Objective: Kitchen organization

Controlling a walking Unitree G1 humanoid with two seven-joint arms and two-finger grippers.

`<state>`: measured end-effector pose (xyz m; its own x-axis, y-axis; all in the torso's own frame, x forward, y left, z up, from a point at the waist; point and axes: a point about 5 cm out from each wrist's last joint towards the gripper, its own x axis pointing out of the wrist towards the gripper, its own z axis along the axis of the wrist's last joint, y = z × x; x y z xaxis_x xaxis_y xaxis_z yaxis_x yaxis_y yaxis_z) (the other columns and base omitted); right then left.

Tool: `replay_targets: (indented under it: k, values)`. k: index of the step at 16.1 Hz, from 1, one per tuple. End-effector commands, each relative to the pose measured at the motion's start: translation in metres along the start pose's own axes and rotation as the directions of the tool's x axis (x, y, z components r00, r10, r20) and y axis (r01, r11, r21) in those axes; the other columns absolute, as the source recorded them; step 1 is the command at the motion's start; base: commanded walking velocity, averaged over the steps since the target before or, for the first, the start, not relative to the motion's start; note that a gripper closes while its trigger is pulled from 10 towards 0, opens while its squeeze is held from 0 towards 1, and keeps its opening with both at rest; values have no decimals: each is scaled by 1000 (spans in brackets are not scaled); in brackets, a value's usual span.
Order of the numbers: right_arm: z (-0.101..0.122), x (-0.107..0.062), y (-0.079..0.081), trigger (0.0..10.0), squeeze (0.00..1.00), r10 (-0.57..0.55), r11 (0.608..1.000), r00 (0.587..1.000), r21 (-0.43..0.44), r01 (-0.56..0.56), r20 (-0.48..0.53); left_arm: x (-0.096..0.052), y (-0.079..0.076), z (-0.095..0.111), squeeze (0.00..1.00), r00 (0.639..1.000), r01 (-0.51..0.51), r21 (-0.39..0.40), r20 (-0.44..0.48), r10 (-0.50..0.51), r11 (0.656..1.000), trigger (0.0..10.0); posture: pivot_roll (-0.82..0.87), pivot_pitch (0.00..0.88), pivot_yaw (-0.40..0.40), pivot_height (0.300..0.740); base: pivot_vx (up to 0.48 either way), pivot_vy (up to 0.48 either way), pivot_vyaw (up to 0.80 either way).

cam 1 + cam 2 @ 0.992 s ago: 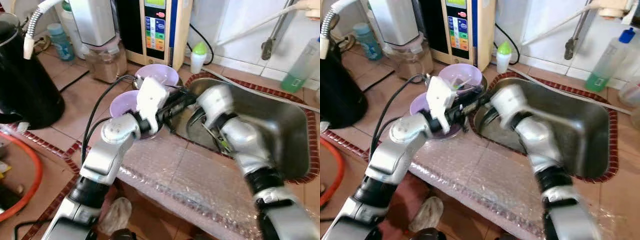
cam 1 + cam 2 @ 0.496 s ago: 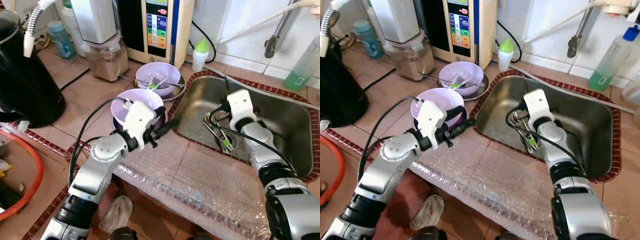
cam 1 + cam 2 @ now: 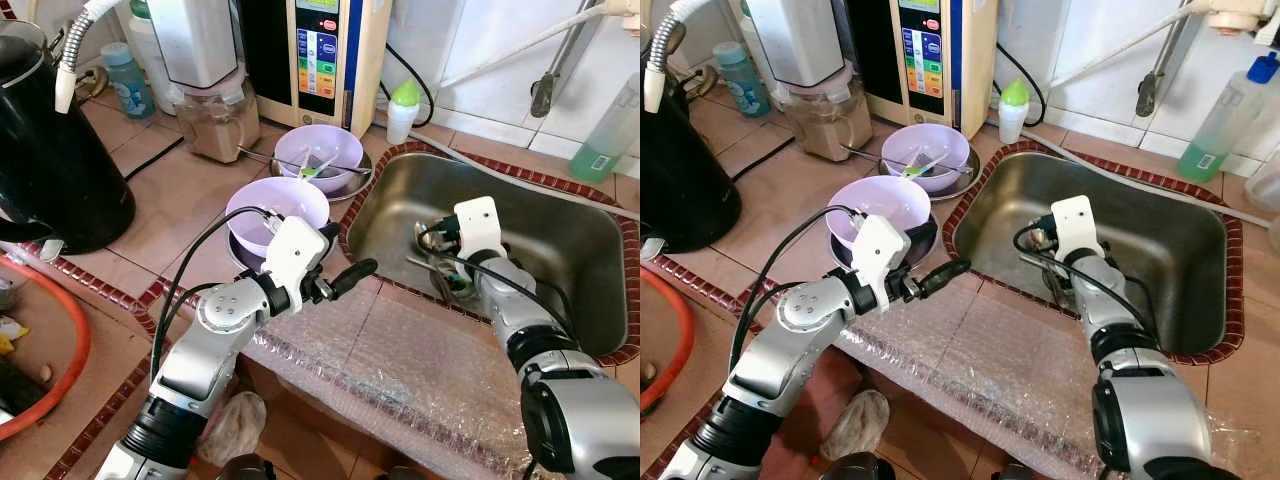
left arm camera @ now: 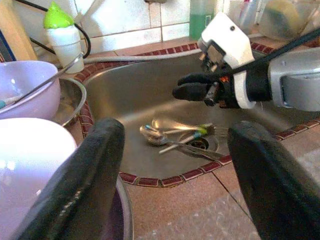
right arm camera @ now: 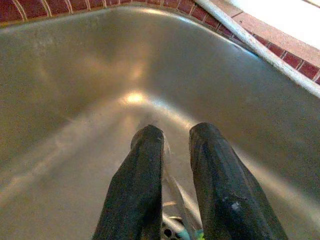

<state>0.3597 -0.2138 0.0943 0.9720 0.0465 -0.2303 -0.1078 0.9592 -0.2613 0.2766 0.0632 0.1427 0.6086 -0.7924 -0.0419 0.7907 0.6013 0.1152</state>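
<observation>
We drew both arms apart and settled the right claw inside the sink.

Half a second before, our left arm sat closer to the bowls; it had since swung toward the frame's centre, left claw (image 3: 350, 278) spread wide and empty over the table (image 3: 170, 200) edge, while the right claw (image 4: 192, 91), nearly clenched and grasping nothing, hung low in the sink (image 3: 560, 225) at centre right, so we judged a cutlery pick-up was coming. The sink held cutlery (image 4: 172, 140) around its drain. At centre, the near purple bowl (image 3: 275, 200) looked empty; the far purple bowl (image 3: 320, 150) above it held utensils (image 3: 312, 168).
</observation>
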Motion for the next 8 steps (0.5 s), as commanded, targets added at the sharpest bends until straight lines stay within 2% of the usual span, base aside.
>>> replay_targets:
  k: [1,5,8]
  values:
    - [2,2,0,10000,1000,-2,999,1000,33,3,-7,1,0,1,1000,1000,21,12,-16,-21,1000,10000,4,16,26,740,0,0,0]
    - [11,1,-3,10000,1000,-25,996,998,84,20,63,1,2,2,1000,999,29,18,-19,-28,999,10000,0,11,31,740,0,0,0]
    - [23,-7,1,10000,1000,-64,988,975,151,33,211,-1,16,16,1000,993,-98,28,62,96,995,10000,-2,6,29,740,0,0,0]
